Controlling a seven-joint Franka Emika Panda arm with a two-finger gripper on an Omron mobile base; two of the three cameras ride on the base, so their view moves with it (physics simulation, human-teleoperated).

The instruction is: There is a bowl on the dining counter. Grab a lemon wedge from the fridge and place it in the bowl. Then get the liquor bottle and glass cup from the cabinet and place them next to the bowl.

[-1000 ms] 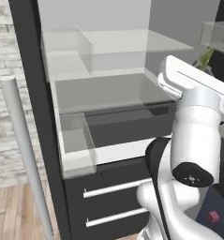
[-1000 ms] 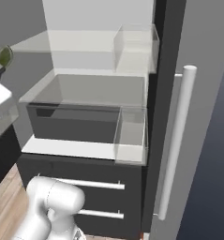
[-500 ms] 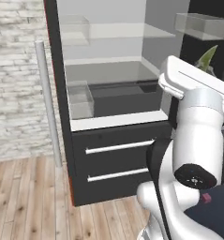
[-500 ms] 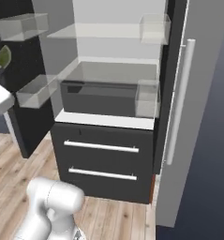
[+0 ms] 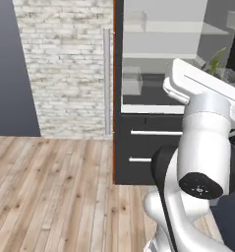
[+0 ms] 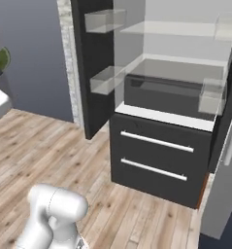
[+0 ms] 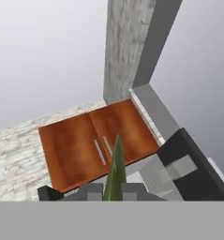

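- The pincer (image 7: 114, 191) is closed down on a thin green wedge (image 7: 115, 171), presumably the lemon wedge, which stands up between its tips
- Beyond the pincer in the hand view lies the reddish-brown cabinet (image 7: 97, 143), its two thin silver handles side by side
- The fridge (image 6: 162, 121) stands open in the base views, glass shelves bare, two dark drawers below, well apart from the pincer

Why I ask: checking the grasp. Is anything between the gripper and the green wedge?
Nothing visible does. In the hand view the lemon wedge rises directly between the tips of the gripper, which is shut on it.
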